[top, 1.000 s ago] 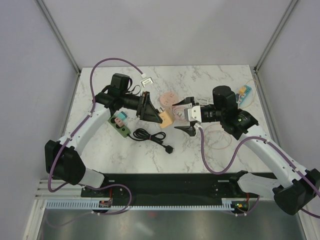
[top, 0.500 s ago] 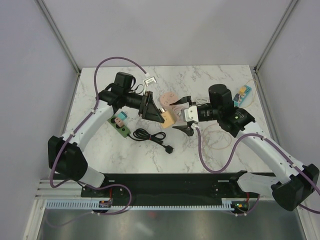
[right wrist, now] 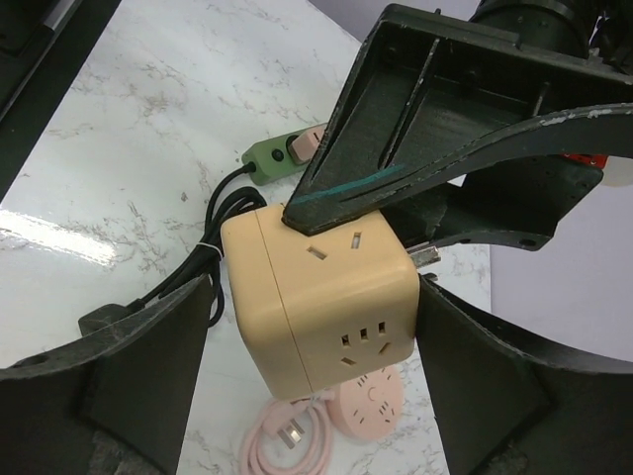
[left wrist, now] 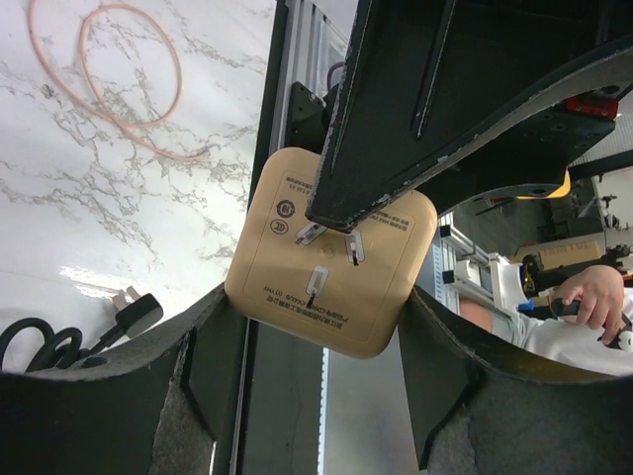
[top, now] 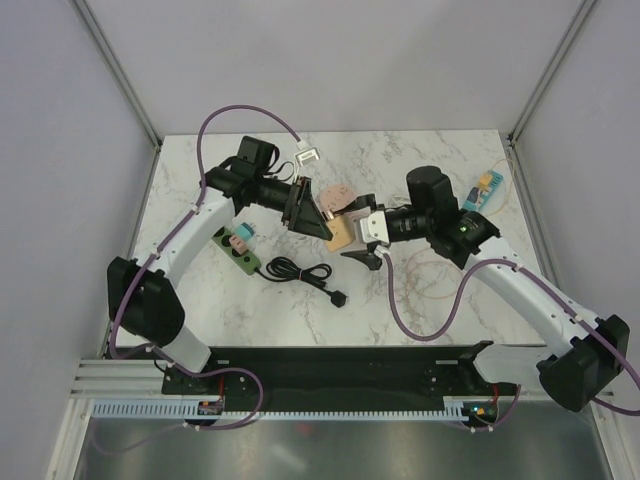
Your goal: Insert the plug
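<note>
A tan cube socket (top: pixel 338 236) hangs above the table's middle, my left gripper (top: pixel 321 224) shut on it. In the left wrist view its three-pronged plug face (left wrist: pixel 331 252) sits between my left gripper's (left wrist: pixel 316 299) fingers. My right gripper (top: pixel 359 231) comes from the right, open, its fingers straddling the cube (right wrist: pixel 316 287). The right wrist view shows my right gripper (right wrist: pixel 315 297) with a gap on the cube's left side. A black cord's plug (top: pixel 340 297) lies on the marble below. A green power strip (top: pixel 240 255) lies to the left.
A pink round socket (top: pixel 338 196) with its coiled pink cord (right wrist: pixel 287 435) lies under the cube. A thin pink wire loop (top: pixel 430 280) lies at the right, a blue-and-yellow part (top: pixel 484 188) at the back right, and a white part is fixed to my left arm.
My left arm has carried the cube slightly right and toward the back. My right gripper has moved left until its open fingers stand on either side of the cube.
</note>
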{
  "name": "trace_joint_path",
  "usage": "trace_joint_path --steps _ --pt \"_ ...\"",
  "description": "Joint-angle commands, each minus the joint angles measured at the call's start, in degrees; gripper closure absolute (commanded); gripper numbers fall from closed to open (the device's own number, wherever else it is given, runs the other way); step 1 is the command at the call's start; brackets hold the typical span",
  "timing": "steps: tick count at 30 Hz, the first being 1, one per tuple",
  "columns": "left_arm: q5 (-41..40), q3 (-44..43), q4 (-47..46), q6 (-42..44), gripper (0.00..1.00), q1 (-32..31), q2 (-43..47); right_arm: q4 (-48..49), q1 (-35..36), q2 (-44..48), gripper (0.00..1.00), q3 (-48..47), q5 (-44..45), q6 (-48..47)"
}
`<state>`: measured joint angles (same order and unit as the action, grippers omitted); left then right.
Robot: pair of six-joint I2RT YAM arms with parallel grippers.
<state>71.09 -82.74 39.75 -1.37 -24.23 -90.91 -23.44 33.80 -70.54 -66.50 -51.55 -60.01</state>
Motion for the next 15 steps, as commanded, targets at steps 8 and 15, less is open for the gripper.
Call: trace_joint_path --steps 8,15 --pt "1.7 -6.7 3.8 3.3 0.61 -0.2 -3.3 0.8 0.6 -1.9 0.85 -2.4 -2.6 -1.3" --pt "-1.6 -9.8 3.7 -0.2 0.22 -0.2 -3.7 7.5 0.7 -1.5 1.0 0.0 3.4 4.6"
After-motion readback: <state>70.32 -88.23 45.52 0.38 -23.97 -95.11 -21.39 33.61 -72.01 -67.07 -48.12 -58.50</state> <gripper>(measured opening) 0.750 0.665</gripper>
